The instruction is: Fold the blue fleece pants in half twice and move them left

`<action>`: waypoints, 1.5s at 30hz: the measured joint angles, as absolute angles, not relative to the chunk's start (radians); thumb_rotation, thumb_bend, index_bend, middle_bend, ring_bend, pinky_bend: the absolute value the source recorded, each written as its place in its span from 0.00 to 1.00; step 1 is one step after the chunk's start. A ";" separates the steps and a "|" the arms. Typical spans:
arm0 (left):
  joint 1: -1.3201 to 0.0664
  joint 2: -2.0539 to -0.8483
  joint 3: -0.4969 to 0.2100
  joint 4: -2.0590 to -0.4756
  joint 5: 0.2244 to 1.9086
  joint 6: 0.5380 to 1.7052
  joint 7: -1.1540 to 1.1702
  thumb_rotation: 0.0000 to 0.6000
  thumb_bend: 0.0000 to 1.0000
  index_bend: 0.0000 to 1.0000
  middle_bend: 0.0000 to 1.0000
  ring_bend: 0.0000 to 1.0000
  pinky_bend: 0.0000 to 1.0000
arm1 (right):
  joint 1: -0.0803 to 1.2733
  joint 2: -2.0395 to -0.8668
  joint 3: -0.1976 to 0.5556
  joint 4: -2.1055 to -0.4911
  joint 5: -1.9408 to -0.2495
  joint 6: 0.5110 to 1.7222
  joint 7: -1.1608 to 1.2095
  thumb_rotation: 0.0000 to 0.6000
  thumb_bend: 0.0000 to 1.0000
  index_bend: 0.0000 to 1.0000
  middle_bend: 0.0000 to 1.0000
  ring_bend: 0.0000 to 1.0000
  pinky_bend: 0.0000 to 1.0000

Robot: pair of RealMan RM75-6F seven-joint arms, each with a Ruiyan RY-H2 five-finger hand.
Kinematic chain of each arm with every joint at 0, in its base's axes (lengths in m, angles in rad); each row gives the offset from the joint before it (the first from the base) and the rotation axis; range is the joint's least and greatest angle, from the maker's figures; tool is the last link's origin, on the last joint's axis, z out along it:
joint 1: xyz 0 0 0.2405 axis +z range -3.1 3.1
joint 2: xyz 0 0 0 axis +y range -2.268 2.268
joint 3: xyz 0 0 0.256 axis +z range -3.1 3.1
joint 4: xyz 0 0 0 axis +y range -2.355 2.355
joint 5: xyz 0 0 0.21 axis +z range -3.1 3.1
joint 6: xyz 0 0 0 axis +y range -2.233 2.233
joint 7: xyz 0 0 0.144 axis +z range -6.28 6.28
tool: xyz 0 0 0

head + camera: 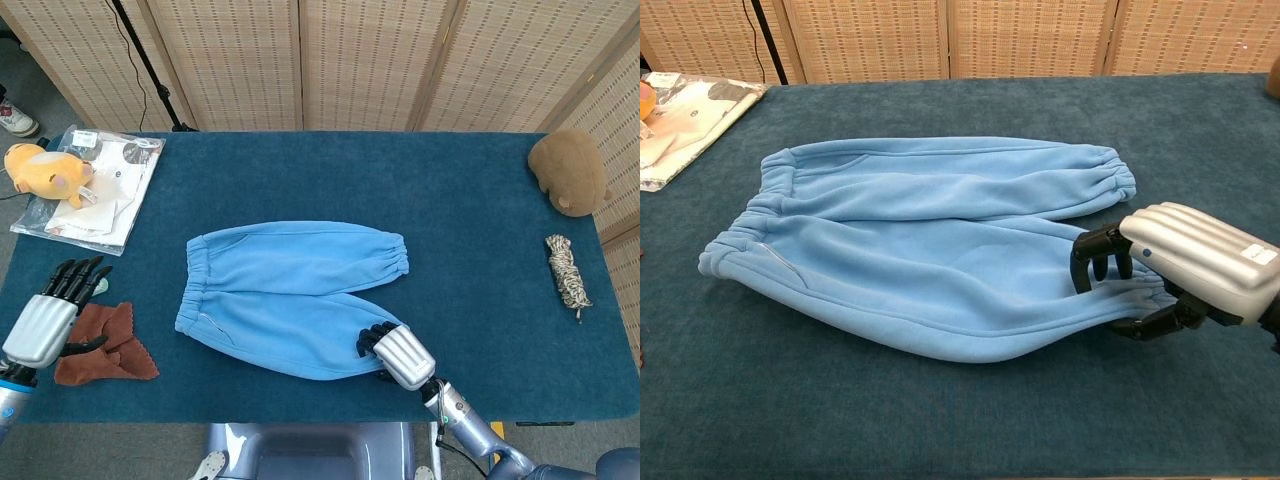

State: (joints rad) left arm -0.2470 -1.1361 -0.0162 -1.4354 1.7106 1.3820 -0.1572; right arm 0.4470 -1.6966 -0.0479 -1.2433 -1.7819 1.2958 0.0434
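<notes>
Under our right robot hand [1175, 275], at the near right of the dark blue tabletop [460, 200], lies the cuff of the light blue fleece pants [290, 295]. Our fingers [1098, 255] curl down onto the top of that cuff while the thumb sits low beside its edge, so we appear to be pinching the fabric, though we cannot tell how firm the hold is. The pants spread flat to the left of this robot hand, both legs side by side, waistband at the far end from it. We judge that neither fold is made and the move left has not begun; everything remains. Our left robot hand [45, 318] hovers well apart, fingers spread and holding nothing, just above a crumpled rust-brown cloth [105, 345].
</notes>
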 measured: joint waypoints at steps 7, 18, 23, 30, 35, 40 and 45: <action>-0.358 -1.171 0.033 -1.293 1.906 1.383 -0.268 1.00 0.00 0.09 0.06 0.12 0.19 | 0.440 -1.659 -0.041 -1.366 -1.703 1.265 0.163 1.00 0.52 0.68 0.47 0.48 0.51; -0.446 -1.309 0.067 -1.140 1.964 1.364 -0.296 1.00 0.00 0.15 0.12 0.17 0.20 | 0.429 -1.584 -0.006 -1.541 -1.561 1.194 0.190 1.00 0.52 0.68 0.47 0.48 0.51; -0.464 -1.358 0.091 -1.088 1.969 1.363 -0.309 1.00 0.00 0.15 0.12 0.17 0.20 | 0.425 -1.585 0.001 -1.542 -1.544 1.187 0.187 1.00 0.52 0.69 0.47 0.48 0.51; -0.469 -1.410 0.105 -1.028 1.954 1.367 -0.329 1.00 0.00 0.15 0.12 0.18 0.20 | 0.424 -1.583 0.006 -1.548 -1.537 1.184 0.201 1.00 0.52 0.69 0.47 0.48 0.51; -0.466 -1.500 0.102 -0.943 1.928 1.378 -0.337 1.00 0.01 0.21 0.17 0.23 0.26 | 0.421 -1.575 0.005 -1.559 -1.527 1.175 0.230 1.00 0.52 0.69 0.47 0.48 0.51; -0.468 -1.579 0.093 -0.878 1.890 1.387 -0.320 1.00 0.07 0.27 0.22 0.29 0.32 | 0.419 -1.575 0.008 -1.561 -1.522 1.172 0.243 1.00 0.52 0.69 0.47 0.47 0.51; -0.466 -1.616 0.085 -0.854 1.863 1.406 -0.299 1.00 0.11 0.37 0.31 0.37 0.38 | 0.417 -1.572 0.008 -1.563 -1.521 1.170 0.252 1.00 0.52 0.69 0.48 0.48 0.51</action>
